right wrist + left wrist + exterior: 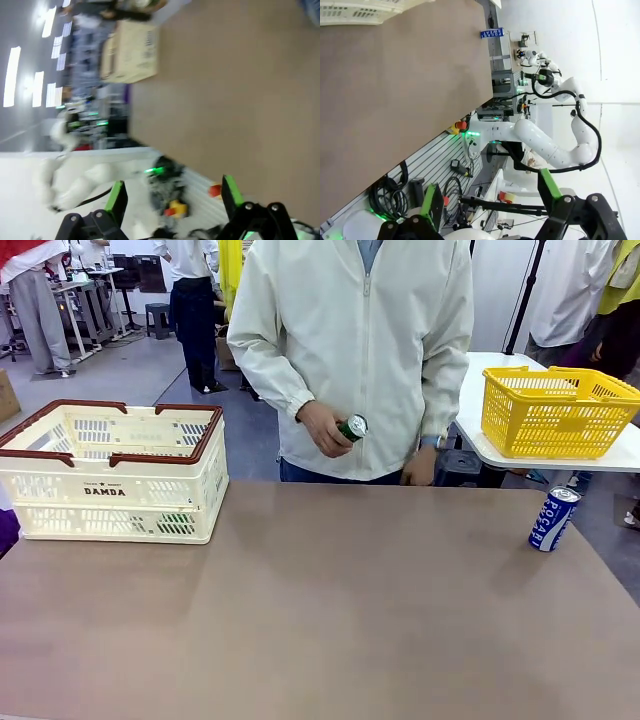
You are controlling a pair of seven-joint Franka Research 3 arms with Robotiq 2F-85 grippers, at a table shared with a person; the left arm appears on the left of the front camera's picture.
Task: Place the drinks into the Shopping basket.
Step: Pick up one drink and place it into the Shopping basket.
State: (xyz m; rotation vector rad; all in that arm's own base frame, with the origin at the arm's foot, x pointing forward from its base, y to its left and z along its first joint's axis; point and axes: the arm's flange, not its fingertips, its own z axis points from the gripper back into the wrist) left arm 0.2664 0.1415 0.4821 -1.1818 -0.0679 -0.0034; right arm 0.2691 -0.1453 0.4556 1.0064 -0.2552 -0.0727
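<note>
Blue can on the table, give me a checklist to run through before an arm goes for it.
1. Blue can standing alone near the right edge of the table: ok.
2. Left fingers apart with nothing between them: ok.
3. Right fingers apart with nothing between them: ok.
4. Person's hand away from the blue can: ok, it is at the far edge.
5. Basket on the table with its opening facing up: ok.
6. Green can set down for picking: not ok, the person's hand holds it.
</note>
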